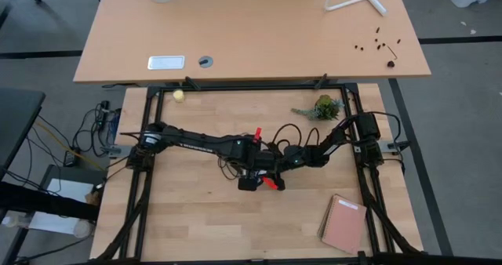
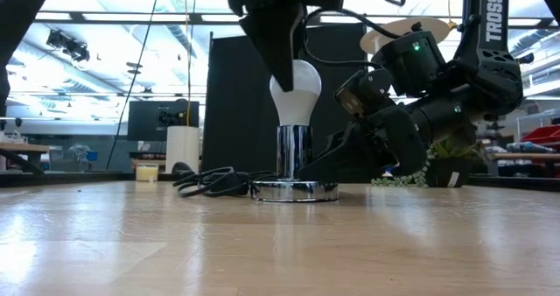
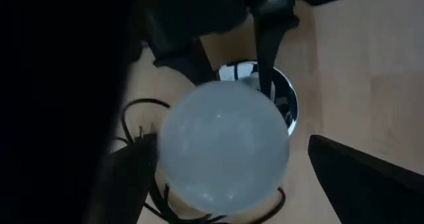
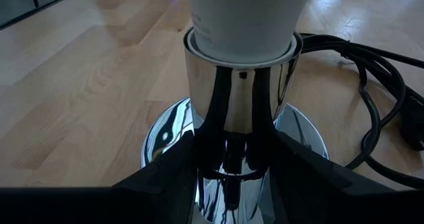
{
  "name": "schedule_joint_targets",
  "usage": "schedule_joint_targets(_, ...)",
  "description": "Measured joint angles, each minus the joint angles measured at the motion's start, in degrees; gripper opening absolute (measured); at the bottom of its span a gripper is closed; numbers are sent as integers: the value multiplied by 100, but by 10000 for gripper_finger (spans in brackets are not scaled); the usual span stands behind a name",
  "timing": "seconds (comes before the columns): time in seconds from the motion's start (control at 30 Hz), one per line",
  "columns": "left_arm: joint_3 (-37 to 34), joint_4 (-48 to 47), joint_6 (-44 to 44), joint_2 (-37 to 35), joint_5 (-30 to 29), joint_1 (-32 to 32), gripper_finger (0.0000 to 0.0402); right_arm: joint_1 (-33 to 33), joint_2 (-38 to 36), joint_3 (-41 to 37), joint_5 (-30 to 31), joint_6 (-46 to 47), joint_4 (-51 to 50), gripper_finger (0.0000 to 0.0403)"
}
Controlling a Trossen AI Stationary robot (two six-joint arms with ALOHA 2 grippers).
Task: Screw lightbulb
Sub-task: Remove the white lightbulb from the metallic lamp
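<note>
Here the left end effector (image 2: 284, 64) hovers over the lightbulb (image 2: 295, 95) upright in the socket (image 2: 294, 166).

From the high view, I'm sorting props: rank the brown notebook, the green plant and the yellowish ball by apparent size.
1. Brown notebook, clearly largest.
2. Green plant, somewhat smaller.
3. Yellowish ball, smallest by far.
All sit on the same table, so camera distance hardly skews this.

One camera looks straight down on the whole surface (image 1: 196, 218); another sits level at its near edge. Both wrist cameras look closely at the lightbulb (image 3: 224, 146) and socket (image 4: 238, 118).
</note>
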Motion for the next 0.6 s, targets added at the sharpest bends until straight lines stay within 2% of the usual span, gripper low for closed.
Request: schedule_joint_targets(0.6, -2, 134, -181, 311, 77, 27, 381, 2, 2, 0, -24, 20, 5, 201)
